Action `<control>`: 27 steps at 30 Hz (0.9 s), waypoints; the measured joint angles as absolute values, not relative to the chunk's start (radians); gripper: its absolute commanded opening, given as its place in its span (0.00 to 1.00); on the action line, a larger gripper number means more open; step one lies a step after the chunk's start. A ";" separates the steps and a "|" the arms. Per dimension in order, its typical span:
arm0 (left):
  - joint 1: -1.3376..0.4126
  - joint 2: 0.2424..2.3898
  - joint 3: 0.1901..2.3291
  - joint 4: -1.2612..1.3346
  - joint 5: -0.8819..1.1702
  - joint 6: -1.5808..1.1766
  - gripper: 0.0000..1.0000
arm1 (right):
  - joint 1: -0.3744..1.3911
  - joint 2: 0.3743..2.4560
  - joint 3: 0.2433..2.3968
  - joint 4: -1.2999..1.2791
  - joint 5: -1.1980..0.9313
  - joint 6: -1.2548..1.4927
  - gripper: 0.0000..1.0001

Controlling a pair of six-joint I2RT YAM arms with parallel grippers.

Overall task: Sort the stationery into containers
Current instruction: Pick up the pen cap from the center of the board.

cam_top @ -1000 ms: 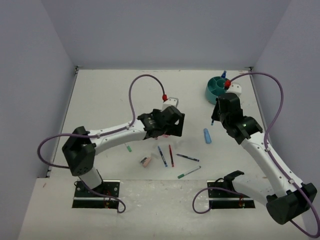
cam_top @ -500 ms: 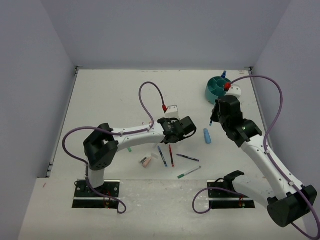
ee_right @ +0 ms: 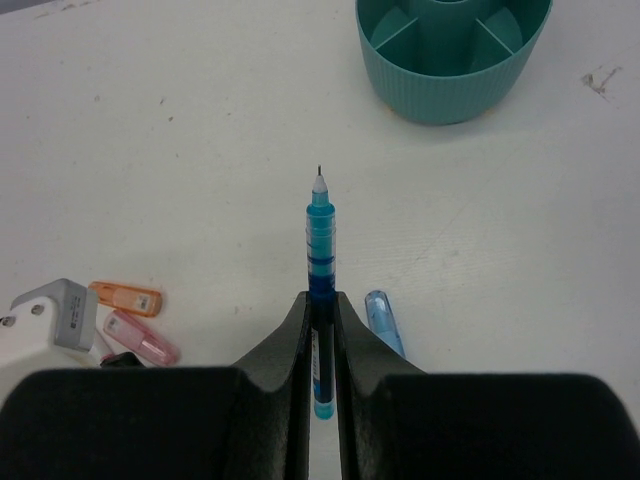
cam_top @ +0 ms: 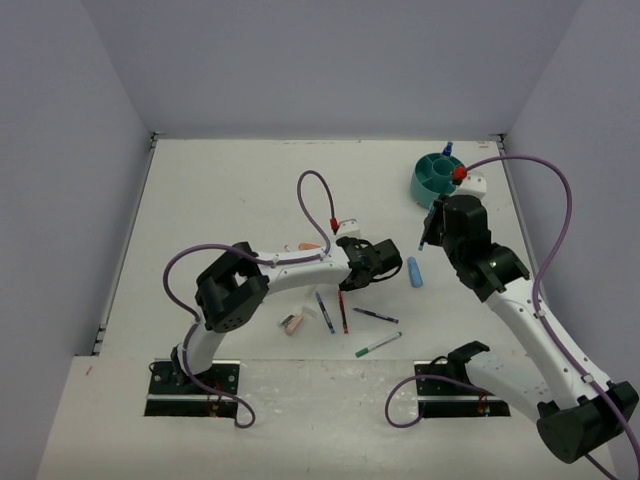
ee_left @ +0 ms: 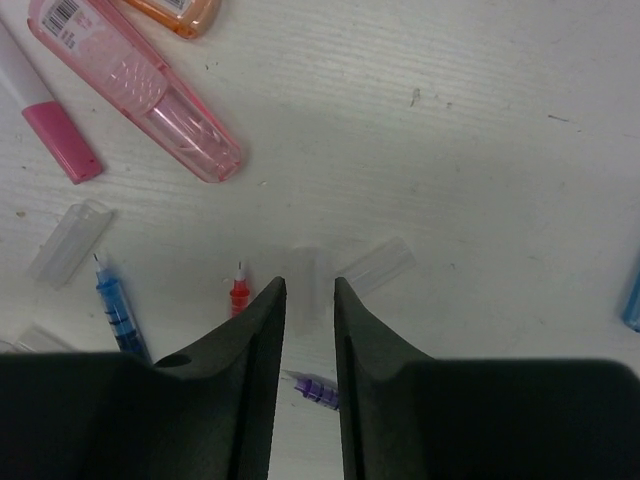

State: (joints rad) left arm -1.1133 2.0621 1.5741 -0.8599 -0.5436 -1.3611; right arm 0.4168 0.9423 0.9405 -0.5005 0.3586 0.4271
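My right gripper (ee_right: 320, 298) (cam_top: 428, 228) is shut on a blue pen (ee_right: 320, 235), whose tip points toward the round teal organizer (ee_right: 450, 95) (cam_top: 435, 180) ahead. A light-blue highlighter (ee_right: 383, 320) (cam_top: 414, 271) lies on the table just right of those jaws. My left gripper (ee_left: 310, 285) (cam_top: 392, 256) hangs low over the table, its jaws a narrow gap apart with nothing gripped. A purple pen tip (ee_left: 315, 385) shows on the table under the gap. A red pen tip (ee_left: 240, 295) and a blue pen (ee_left: 115, 310) lie to its left. Pink (ee_left: 140, 85) and orange (ee_left: 175, 12) highlighters lie farther off.
Clear caps (ee_left: 372, 268) lie loose near the left fingertips. Blue (cam_top: 324, 312), red (cam_top: 342, 312), dark (cam_top: 375, 316) and green (cam_top: 377, 344) pens and a pink eraser (cam_top: 291, 323) lie near the table's front middle. A blue-topped item (cam_top: 448, 149) stands at the organizer's far rim.
The left arm has turned and come down closer to the table, and its jaws have narrowed from wide open. The right gripper has barely moved with its pen.
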 measured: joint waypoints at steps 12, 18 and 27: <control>-1.113 2.079 1.575 -0.881 -0.522 -1.376 0.28 | 0.417 0.942 0.940 -0.500 0.346 0.426 0.00; -1.107 2.090 1.575 -0.876 -0.503 -1.377 0.28 | 0.417 0.942 0.940 -0.500 0.339 0.425 0.00; -1.089 2.108 1.562 -0.829 -0.463 -1.376 0.26 | 0.417 0.953 0.940 -0.500 0.323 0.420 0.00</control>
